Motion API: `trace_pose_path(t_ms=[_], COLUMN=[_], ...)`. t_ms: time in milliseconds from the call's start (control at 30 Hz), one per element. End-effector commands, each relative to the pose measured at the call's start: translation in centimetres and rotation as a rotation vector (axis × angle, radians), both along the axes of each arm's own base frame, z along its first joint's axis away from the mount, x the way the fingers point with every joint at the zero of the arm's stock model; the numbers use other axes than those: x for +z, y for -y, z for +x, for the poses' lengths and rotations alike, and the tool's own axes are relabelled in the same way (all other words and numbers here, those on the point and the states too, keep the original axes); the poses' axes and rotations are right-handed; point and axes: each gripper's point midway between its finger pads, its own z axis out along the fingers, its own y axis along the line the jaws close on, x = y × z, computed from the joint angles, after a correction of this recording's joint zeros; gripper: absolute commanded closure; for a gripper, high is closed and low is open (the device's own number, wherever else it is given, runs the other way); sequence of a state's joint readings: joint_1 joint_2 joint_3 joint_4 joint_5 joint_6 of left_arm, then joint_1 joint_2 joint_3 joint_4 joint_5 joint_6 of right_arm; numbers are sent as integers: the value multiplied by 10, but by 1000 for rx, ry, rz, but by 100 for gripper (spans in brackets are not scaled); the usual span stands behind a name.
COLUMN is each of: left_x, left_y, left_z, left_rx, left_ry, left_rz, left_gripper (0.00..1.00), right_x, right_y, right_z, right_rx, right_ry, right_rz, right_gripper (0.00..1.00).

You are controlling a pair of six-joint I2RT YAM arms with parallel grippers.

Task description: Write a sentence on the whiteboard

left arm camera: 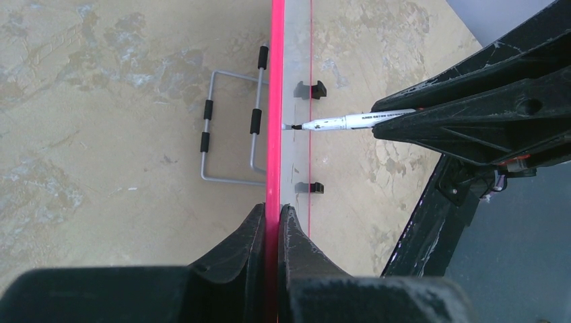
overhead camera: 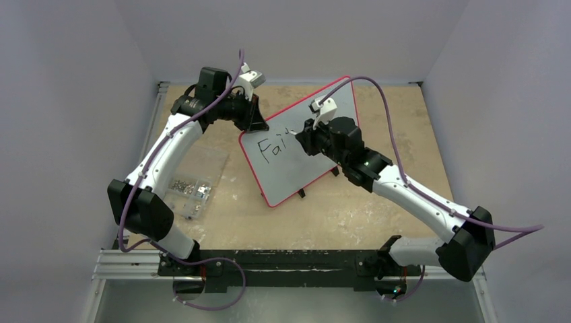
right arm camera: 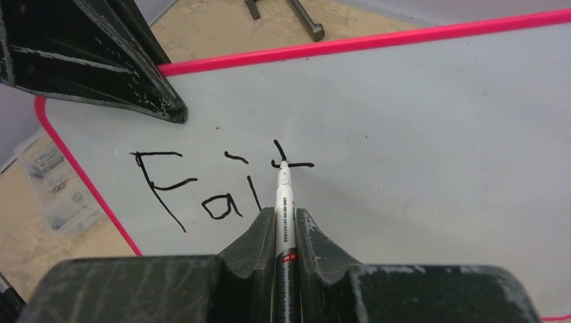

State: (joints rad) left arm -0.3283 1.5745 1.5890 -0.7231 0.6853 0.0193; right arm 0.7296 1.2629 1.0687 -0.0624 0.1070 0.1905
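**A:** Where is everything on the counter point(overhead camera: 350, 215)?

**B:** The whiteboard point(overhead camera: 299, 171) stands propped and askew at its middle. The left tool point(left arm camera: 273, 214) is pressed together on the red rim point(left arm camera: 275, 101) at the upper left corner.

**A:** And the right tool point(right arm camera: 286, 215)?

**B:** It pinches the marker point(right arm camera: 284, 202). The marker's long axis runs straight out between the fingers, and its nib meets the board at the "t".

**A:** The sentence point(right arm camera: 217, 202)?

**B:** Only "Fait" shows, near the top left. The bare white lies to the right of the nib, so I judge the next stroke heads that way. The right arm is the one placed to make it.
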Motion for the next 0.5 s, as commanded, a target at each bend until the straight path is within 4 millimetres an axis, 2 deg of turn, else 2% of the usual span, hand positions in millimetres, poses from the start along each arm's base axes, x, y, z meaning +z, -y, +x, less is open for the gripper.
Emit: trace_pose_path(t_ms=[0,333,467], left_x=[20,21,21], left_y=[-8,-8,-7], left_z=[12,11,11], left_rx=[23,22,21], left_ry=[140,142,141], left_rz=[26,24,21], left_gripper=[100,100,100], right_x=[-2,-23,-21], right_y=[9,18,21], right_z=[-1,-11,-11], right_rx=[-31,-36,-44], right_ry=[6,-31,-24], right_rz=[17,-5,-8], right_gripper=[100,100,100])
